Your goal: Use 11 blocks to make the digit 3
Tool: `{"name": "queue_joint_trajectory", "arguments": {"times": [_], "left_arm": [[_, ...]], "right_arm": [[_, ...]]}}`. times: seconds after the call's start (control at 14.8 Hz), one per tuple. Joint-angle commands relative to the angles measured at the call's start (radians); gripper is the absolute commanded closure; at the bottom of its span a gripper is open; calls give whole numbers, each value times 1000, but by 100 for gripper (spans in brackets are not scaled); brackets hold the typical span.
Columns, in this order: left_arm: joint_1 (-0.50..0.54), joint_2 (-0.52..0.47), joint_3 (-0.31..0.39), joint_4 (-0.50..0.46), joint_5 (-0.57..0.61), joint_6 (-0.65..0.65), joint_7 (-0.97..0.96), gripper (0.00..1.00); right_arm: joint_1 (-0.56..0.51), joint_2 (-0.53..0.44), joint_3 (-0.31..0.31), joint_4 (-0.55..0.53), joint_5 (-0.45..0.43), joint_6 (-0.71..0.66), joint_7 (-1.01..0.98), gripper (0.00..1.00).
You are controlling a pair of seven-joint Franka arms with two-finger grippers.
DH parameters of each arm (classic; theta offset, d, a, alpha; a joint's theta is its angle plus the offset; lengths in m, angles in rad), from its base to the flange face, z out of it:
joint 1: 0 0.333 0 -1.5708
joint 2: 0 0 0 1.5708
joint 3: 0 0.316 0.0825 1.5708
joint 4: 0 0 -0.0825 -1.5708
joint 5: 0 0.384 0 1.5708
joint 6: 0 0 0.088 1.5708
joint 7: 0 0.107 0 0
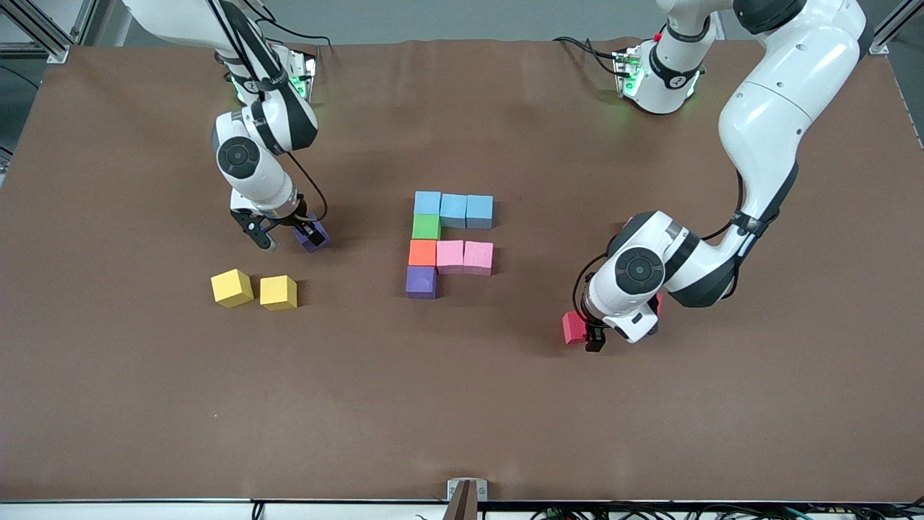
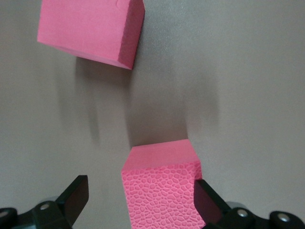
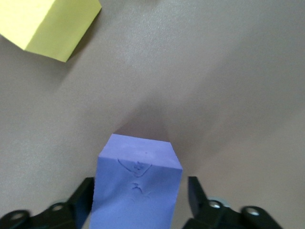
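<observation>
- Left arm: glossy white rounded shell segments; dark grey bands at the joints; round dark cap with a concentric ring on the wrist joint.
- Right arm: same white shells, dark joint bands and round dark wrist cap.
- Bases: white, each showing green indicator lights; black cables run from them.
- Thin black cable loops beside each wrist.
- Left gripper and right gripper: black fingers; silver screw heads on the black finger mounts.
</observation>
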Motion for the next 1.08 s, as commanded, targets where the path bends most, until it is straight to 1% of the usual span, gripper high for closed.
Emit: {"name": "queue_joint_trajectory", "arguments": {"times": [0.0,0.14,0.2,0.27,0.47,0.68,0.88,1.02], "left_arm": [[-11,4,9,0,8,15,-8,0],[-11,0,9,2,8,15,-8,0],[-9,-3,9,2,8,15,-10,0],[-8,-8,9,4,6,15,-10,0],[-8,-11,9,23,9,15,-10,0],[-8,-14,7,34,9,15,-10,0],[-9,-9,7,36,9,15,-10,0],[-11,-5,7,36,8,15,-8,0]], "right_arm": [[-23,-6,7,-10,-17,13,12,48],[-26,-4,7,-2,-17,12,10,78],[-26,-1,7,5,-17,10,7,89],[-25,-1,8,24,-20,3,6,95],[-14,0,15,86,-22,-19,0,96],[12,14,16,181,-23,-91,-11,97],[23,72,18,336,-22,-236,-136,98],[32,121,18,439,-22,-307,-218,98]]}}
